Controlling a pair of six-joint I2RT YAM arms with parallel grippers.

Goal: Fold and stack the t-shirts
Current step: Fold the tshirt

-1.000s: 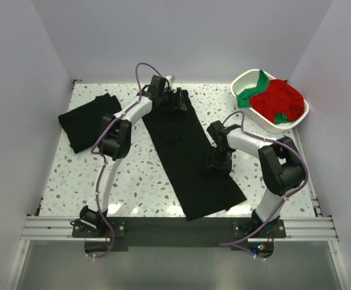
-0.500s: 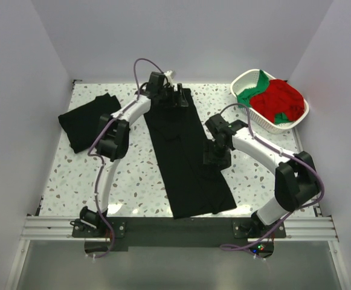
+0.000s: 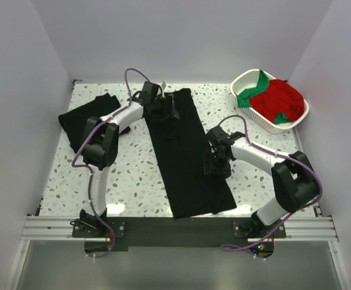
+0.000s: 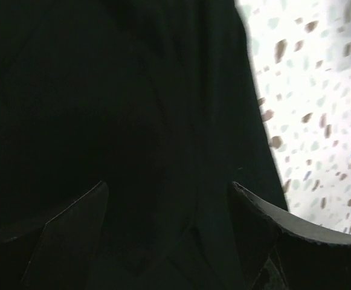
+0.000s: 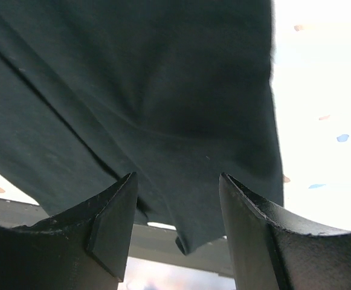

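Observation:
A long black t-shirt, folded into a narrow strip, runs from the far middle of the table to the near edge. My left gripper hovers open over its far end, and in the left wrist view its fingers stand wide apart above dark cloth. My right gripper is open over the strip's right edge, and black cloth lies beyond the spread jaws with nothing between them. A second black t-shirt lies folded at the far left. Red and green t-shirts fill the basket.
The white lattice basket stands at the far right corner. White walls close in the speckled table on three sides. A metal rail with both arm bases runs along the near edge.
The strip's near end has swung left and now lies straighter. My left gripper has drawn back from the collar end toward me. My right arm's elbow has swung out to the right.

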